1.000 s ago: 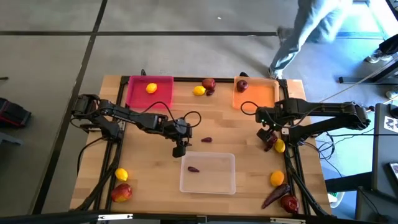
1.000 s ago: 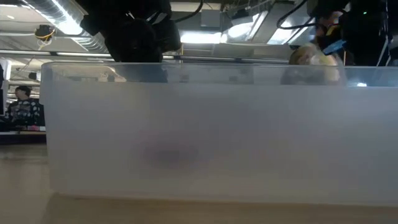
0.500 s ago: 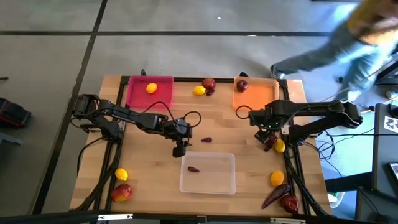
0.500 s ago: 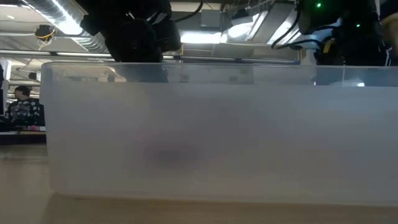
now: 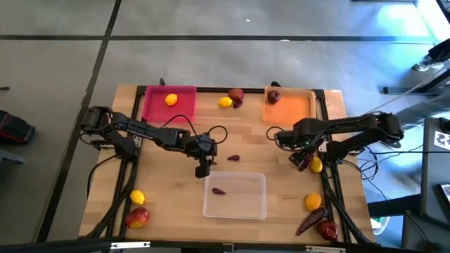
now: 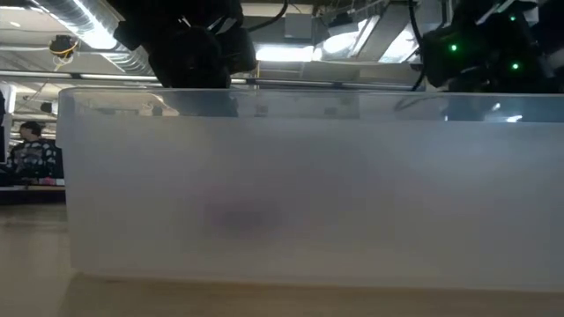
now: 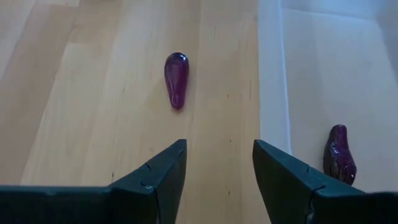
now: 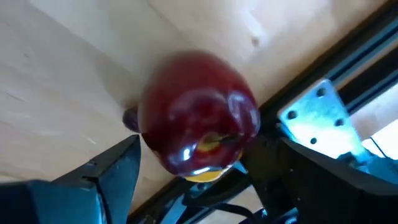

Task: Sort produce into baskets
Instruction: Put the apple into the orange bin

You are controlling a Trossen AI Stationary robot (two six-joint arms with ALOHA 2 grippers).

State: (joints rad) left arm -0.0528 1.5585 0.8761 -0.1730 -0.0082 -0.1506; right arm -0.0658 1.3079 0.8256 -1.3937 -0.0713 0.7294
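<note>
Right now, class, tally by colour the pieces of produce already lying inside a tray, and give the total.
Yellow: 1, the lemon-like fruit in the pink tray
Dark red: 1, the round fruit in the orange tray
Purple: 1, the small pod in the clear tray
Total: 3

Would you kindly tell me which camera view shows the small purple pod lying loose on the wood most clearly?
The left wrist view: the purple pod lies large and unobstructed ahead of the open left end effector. The high view shows it tiny; the low and right wrist views do not show it.
</note>
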